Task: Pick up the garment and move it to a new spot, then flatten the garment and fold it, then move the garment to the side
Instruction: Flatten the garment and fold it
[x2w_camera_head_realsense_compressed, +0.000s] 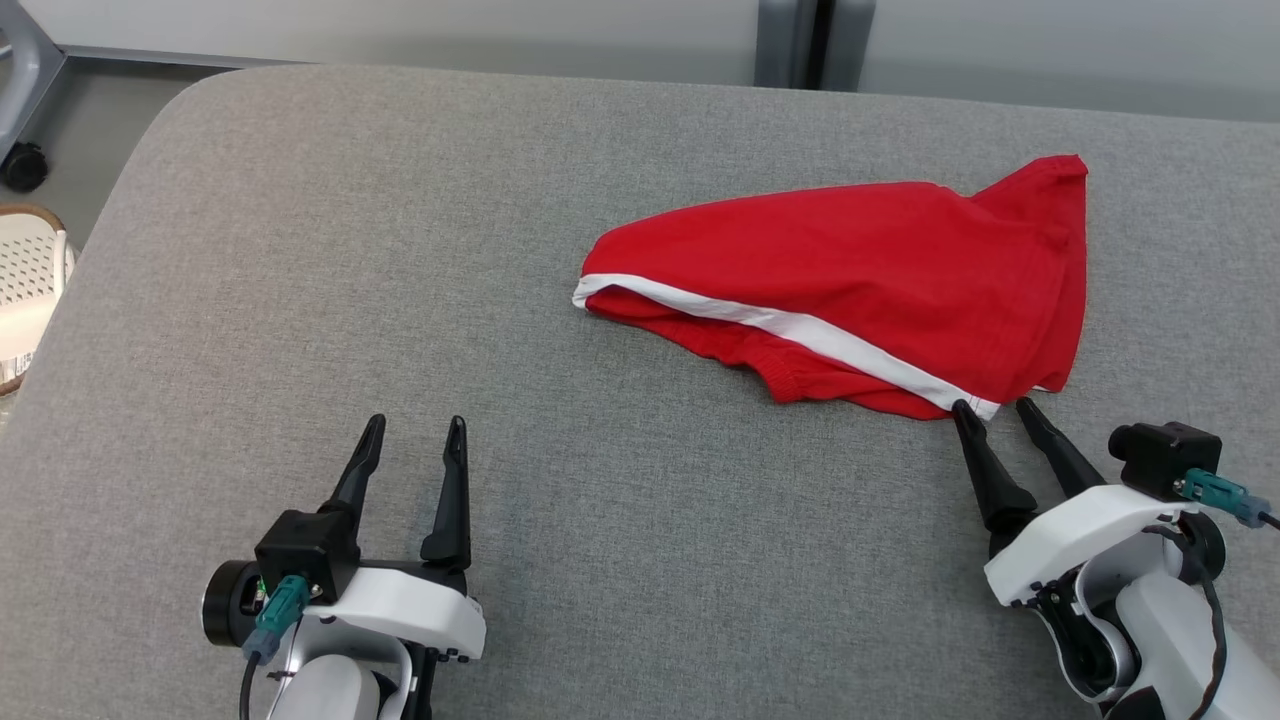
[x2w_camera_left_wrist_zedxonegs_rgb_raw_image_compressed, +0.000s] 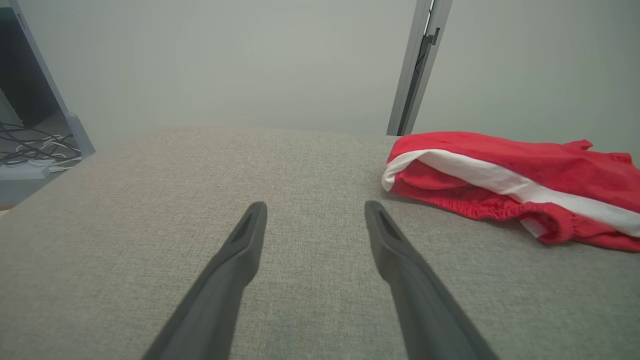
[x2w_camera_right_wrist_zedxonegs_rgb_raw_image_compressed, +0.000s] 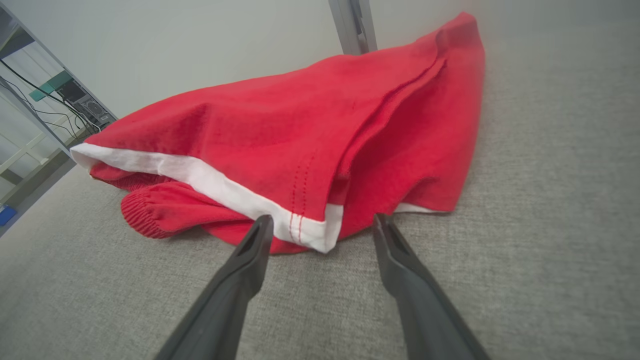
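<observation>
The garment (x2w_camera_head_realsense_compressed: 860, 270) is a red pair of shorts with a white stripe, lying folded over on the grey table (x2w_camera_head_realsense_compressed: 560, 200) at the right. My right gripper (x2w_camera_head_realsense_compressed: 997, 410) is open, its fingertips reaching the garment's near white-hemmed corner (x2w_camera_right_wrist_zedxonegs_rgb_raw_image_compressed: 310, 227), which lies between the two tips. The jaws have not closed on the cloth. My left gripper (x2w_camera_head_realsense_compressed: 414, 425) is open over bare table at the lower left, well left of the garment (x2w_camera_left_wrist_zedxonegs_rgb_raw_image_compressed: 505, 175), with nothing between its fingers (x2w_camera_left_wrist_zedxonegs_rgb_raw_image_compressed: 240, 250).
A white perforated basket (x2w_camera_head_realsense_compressed: 25, 290) stands beyond the table's left edge, and a chair caster (x2w_camera_head_realsense_compressed: 25, 165) sits on the floor at the far left. A grey upright post (x2w_camera_head_realsense_compressed: 810, 40) rises behind the table. Bare cloth surface lies left of the garment.
</observation>
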